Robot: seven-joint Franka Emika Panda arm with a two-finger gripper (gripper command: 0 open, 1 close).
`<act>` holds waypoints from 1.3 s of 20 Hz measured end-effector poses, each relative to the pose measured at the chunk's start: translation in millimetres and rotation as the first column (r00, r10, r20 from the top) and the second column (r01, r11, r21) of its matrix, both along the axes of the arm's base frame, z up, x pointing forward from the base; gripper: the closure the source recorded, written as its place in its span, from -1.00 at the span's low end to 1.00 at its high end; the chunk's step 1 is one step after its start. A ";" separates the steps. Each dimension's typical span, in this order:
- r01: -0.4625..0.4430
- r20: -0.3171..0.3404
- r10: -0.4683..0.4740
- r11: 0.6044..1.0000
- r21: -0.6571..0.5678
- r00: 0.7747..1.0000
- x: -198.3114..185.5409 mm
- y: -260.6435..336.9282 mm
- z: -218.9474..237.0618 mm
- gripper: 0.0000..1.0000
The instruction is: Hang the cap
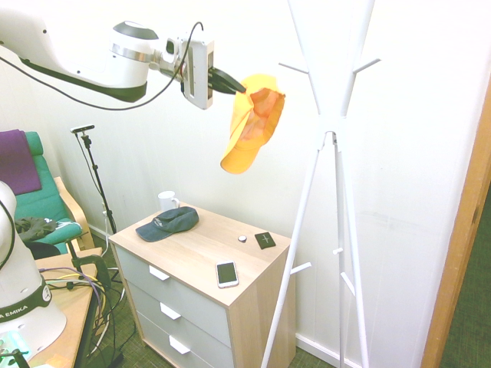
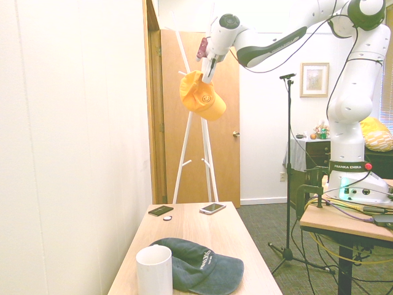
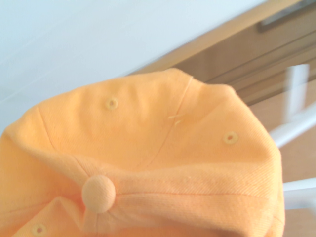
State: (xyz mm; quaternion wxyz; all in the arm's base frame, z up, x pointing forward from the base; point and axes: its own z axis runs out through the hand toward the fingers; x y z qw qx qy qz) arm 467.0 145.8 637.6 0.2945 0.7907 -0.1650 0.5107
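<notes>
The cap (image 1: 249,123) dangles high in the frame's upper middle, pinched at its crown by the closed jaws of the gripper (image 1: 234,83). It is lifted but not yet hung; the rack (image 1: 331,115) stands just right. Yellow-orange, darker inside, brim hanging down.

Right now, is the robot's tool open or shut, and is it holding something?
Tool: shut, holding the yellow cap up in the air beside the white coat stand.

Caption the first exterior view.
Gripper shut on yellow cap, held high beside the white coat stand.
</notes>
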 end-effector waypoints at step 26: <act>0.095 0.034 -0.101 0.986 0.135 0.994 74.0 -101.2 21.7 -1.00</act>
